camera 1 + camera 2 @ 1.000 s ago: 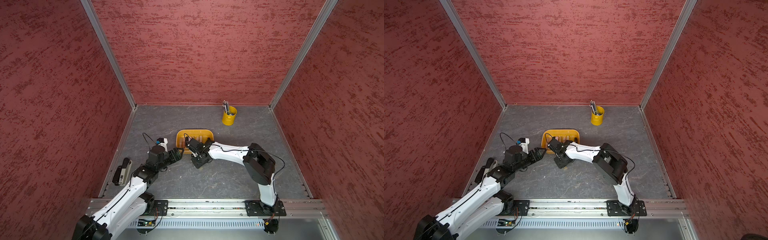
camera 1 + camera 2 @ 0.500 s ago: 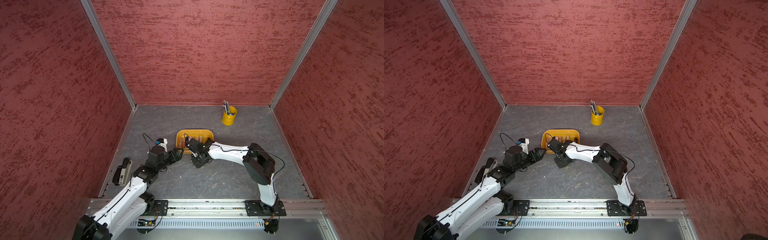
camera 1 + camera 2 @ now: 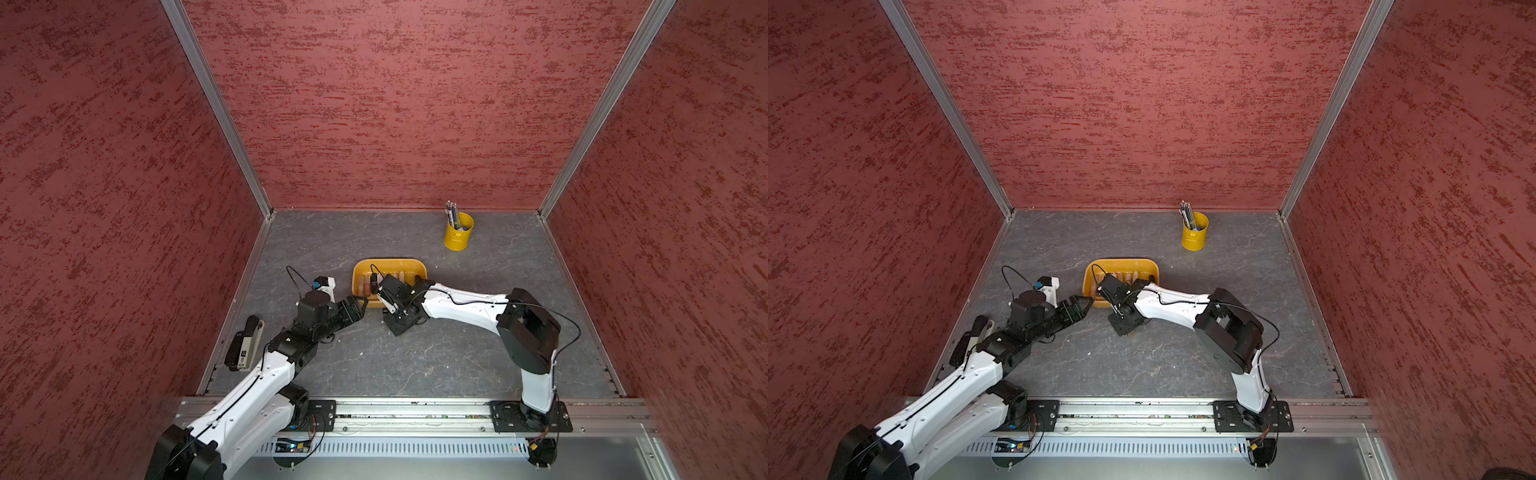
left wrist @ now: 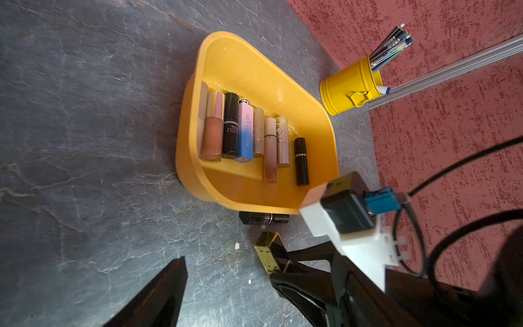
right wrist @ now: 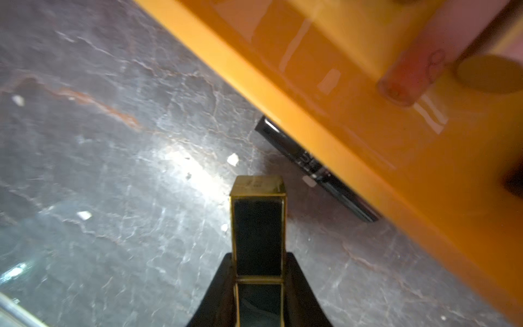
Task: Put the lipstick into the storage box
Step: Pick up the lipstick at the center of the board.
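Just outside the near wall of the storage box (image 3: 388, 263): my right gripper (image 5: 259, 263) is clamped on the black-and-gold lipstick (image 5: 257, 223).
Right arm (image 3: 465, 305): reaches left across the table (image 3: 415, 361), wrist tipped down.
Left arm (image 3: 266, 374): stretched toward the box's left near corner, left gripper (image 3: 358, 305) spread, empty.

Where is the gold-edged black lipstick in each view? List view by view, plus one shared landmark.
In a top view: not visible, hidden under the right gripper.
In a top view: likewise hidden under it.
Left wrist: gold-edged black lipstick, tilted in that gripper's grip.
Right wrist: clamped between the fingers.
Shared landmark: the storage box, beside the gripper in all four.
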`<state>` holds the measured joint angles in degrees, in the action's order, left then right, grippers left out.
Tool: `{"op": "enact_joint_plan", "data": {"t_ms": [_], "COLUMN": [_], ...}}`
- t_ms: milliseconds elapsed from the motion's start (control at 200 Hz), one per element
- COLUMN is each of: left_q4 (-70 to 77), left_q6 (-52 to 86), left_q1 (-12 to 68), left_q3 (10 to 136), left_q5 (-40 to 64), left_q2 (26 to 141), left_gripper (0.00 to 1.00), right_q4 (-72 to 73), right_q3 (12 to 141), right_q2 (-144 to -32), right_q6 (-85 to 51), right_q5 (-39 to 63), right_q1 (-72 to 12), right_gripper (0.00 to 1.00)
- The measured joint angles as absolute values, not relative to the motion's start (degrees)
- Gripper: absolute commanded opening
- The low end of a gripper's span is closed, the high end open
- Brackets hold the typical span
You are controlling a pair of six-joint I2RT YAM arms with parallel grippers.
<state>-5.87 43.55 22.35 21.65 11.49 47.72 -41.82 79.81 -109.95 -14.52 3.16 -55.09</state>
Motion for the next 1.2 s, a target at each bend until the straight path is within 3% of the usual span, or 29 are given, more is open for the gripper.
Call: {"op": "enact_joint_plan", "data": {"t_ms": [361, 691, 1202], "left_q4": [3.7, 12.2, 16.8], "left_q6": [45.8, 46.1, 46.7], "left_q1": [21.2, 21.2, 22.9], "left_q3": [21.7, 21.8, 22.6], "left_q5": [17.8, 24.0, 27.0], "left_q2": [47.7, 51.6, 54.8], "left_gripper": [0.88, 0.89, 0.89], "right_q4": [-41.2, -40.9, -40.5], "right_q3": [79.8, 78.9, 78.6], "right_q2": [-102.4, -96.0, -93.8], "right_q6": [-15.1, -16.1, -19.2], "right_q5": [10.6, 15.1, 18.3], "right_q1": [-53.6, -46.2, -38.9], "right_gripper": [0.24, 0.24, 0.25]}}
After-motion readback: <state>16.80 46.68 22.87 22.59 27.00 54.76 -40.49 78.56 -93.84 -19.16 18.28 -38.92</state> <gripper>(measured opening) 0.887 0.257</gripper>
